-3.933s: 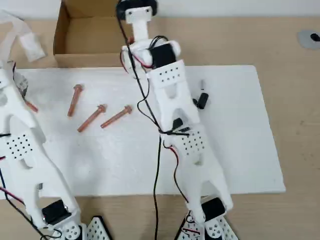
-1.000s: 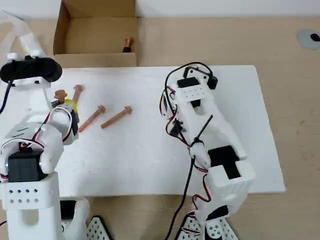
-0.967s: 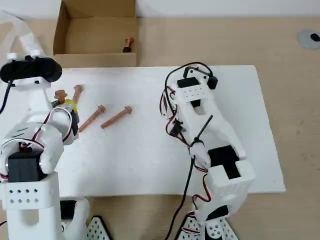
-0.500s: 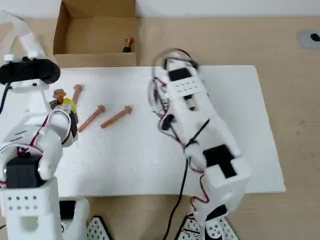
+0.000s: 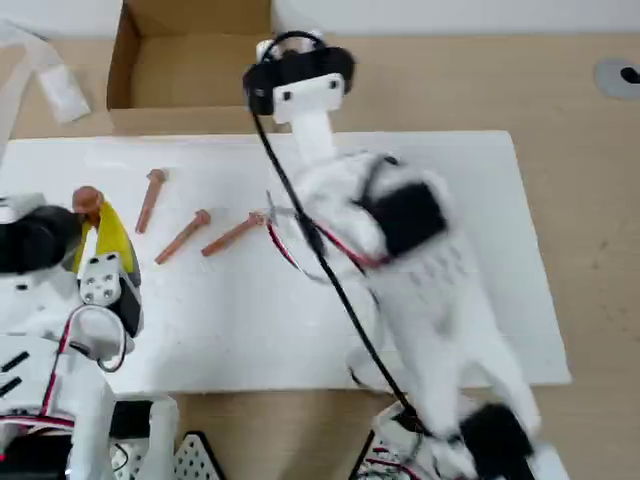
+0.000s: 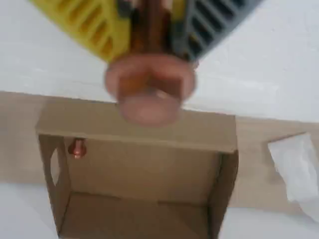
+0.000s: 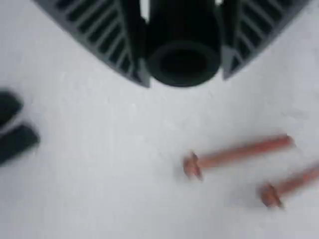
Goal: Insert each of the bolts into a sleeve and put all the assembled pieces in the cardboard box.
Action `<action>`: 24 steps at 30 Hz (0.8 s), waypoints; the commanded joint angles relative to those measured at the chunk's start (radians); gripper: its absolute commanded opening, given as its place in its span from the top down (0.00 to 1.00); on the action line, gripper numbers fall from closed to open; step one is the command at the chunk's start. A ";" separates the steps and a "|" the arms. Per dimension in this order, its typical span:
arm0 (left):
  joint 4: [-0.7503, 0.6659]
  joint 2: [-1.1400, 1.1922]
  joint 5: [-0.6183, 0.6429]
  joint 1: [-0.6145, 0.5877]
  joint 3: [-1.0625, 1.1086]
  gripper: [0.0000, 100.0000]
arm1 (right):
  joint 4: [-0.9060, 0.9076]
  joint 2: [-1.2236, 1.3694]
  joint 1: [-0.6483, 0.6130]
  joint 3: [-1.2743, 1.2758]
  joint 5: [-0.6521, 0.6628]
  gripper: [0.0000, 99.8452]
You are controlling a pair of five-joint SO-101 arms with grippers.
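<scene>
My left gripper (image 6: 152, 57), with one yellow and one grey finger, is shut on a copper bolt (image 6: 149, 92), head outward. In the high view that bolt (image 5: 88, 200) is held at the mat's left edge. Beyond it is the cardboard box (image 6: 134, 132) with one assembled piece (image 6: 76, 148) inside. My right gripper (image 7: 183, 74) is shut on a black sleeve (image 7: 183, 55) above the white mat, near two loose bolts (image 7: 234, 154) (image 7: 289, 186). In the high view three bolts (image 5: 152, 198) (image 5: 183, 236) (image 5: 232, 234) lie on the mat, and the right arm (image 5: 400, 230) is blurred mid-mat.
The white foam mat (image 5: 480, 180) covers most of the table. The box (image 5: 118, 70) stands behind its left part. A clear plastic bag (image 5: 55, 90) lies left of the box. Dark sleeves (image 7: 15, 134) lie on the mat near the right gripper. A grey disc (image 5: 615, 75) sits far right.
The right arm has swung up and left across the mat toward the bolts and now covers the box's right corner. The left arm has drawn back toward the front left with its bolt.
</scene>
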 commanded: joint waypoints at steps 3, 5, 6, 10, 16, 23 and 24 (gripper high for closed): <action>-0.075 -0.044 -0.002 0.012 0.091 0.99 | -0.068 -0.298 -0.015 0.280 0.103 0.99; -0.158 -0.035 0.000 0.012 0.146 0.99 | -0.190 -0.418 -0.015 0.493 0.120 0.99; -0.196 -0.028 0.008 0.012 0.169 0.99 | -0.273 -0.486 -0.015 0.601 0.138 0.99; -0.313 0.001 0.117 0.014 0.206 0.99 | -0.644 -0.771 -0.016 1.007 0.198 0.99; -0.419 0.036 0.153 0.169 0.219 0.99 | -1.065 -1.089 -0.004 1.454 0.199 0.99; -0.671 0.033 0.155 0.431 0.373 0.99 | -1.252 -1.248 -0.087 1.658 0.255 0.99; -0.715 0.033 0.155 0.446 0.390 0.99 | -1.252 -1.253 -0.108 1.666 0.255 0.99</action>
